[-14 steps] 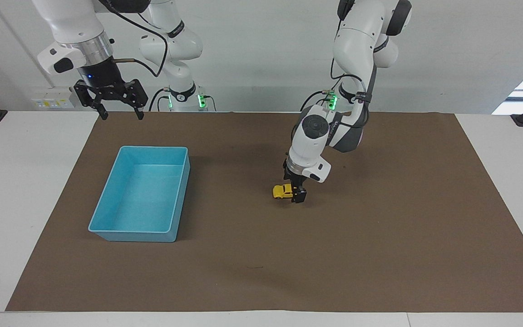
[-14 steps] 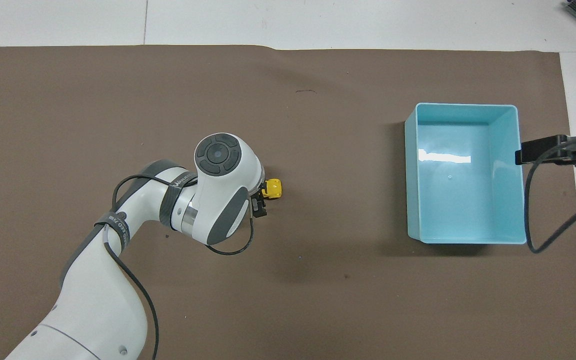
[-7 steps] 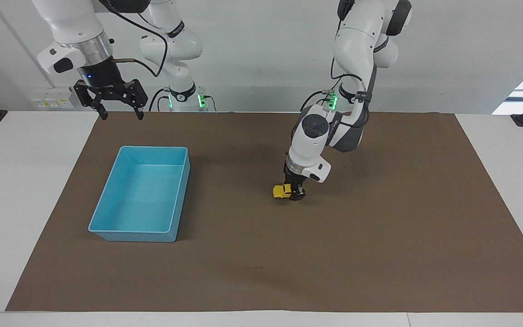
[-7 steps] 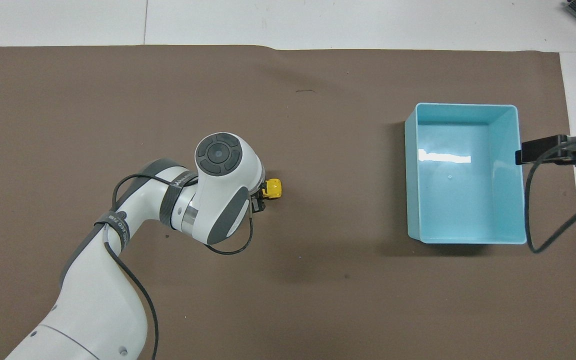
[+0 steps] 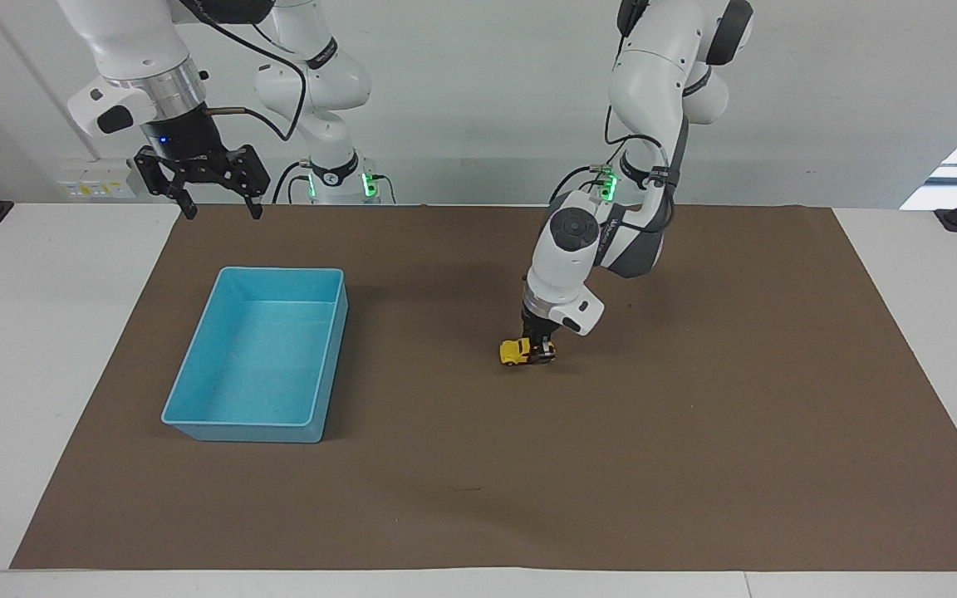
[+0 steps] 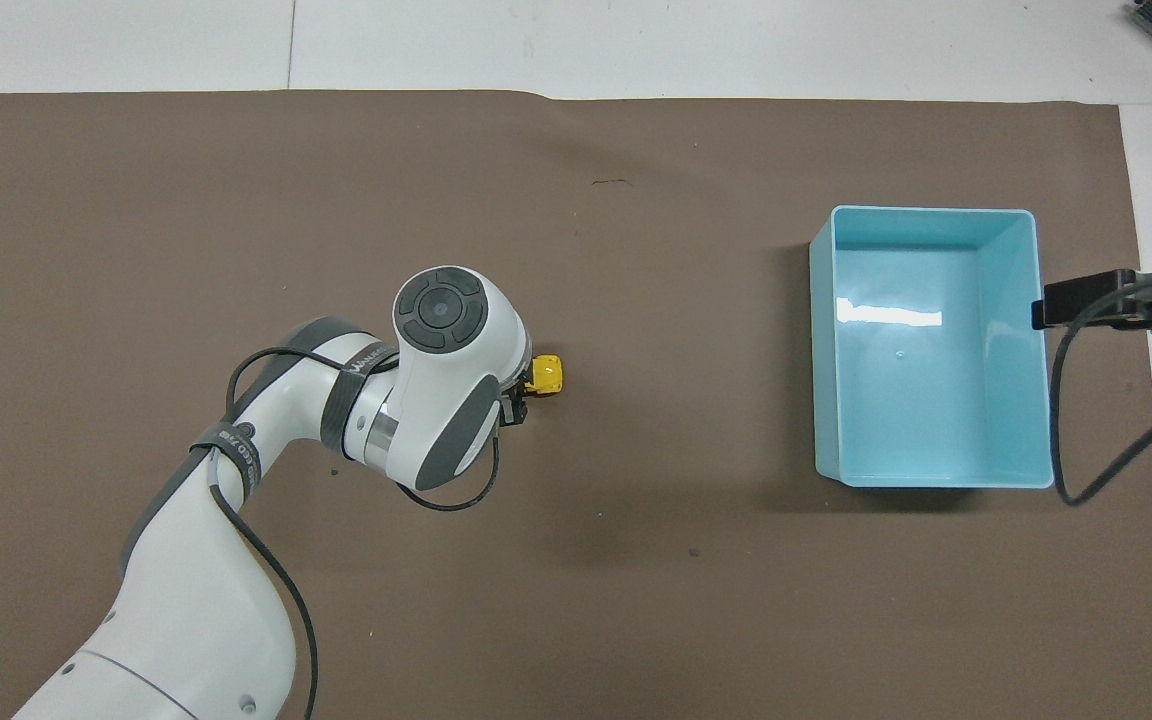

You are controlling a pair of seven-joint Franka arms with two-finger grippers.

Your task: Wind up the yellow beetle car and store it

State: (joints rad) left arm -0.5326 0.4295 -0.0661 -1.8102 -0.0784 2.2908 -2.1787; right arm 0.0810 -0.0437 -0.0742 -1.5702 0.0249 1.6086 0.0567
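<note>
The yellow beetle car (image 5: 517, 351) stands on the brown mat (image 5: 694, 432) near the middle of the table; it also shows in the overhead view (image 6: 546, 375). My left gripper (image 5: 540, 354) is down at the mat and shut on the end of the car that faces the left arm's end of the table. The wrist hides most of the gripper in the overhead view (image 6: 517, 393). The blue bin (image 5: 196, 419) stands empty toward the right arm's end of the table and shows in the overhead view too (image 6: 926, 212). My right gripper (image 5: 214, 208) waits open, raised near the bin, at the right arm's end of the mat.
The brown mat (image 6: 636, 600) covers most of the white table (image 5: 30, 332). The right arm's cable (image 6: 1086, 470) hangs beside the bin.
My left gripper's fingers have closed in on the car, and the wrist has shifted slightly. The car has stayed in place. The right arm has not moved.
</note>
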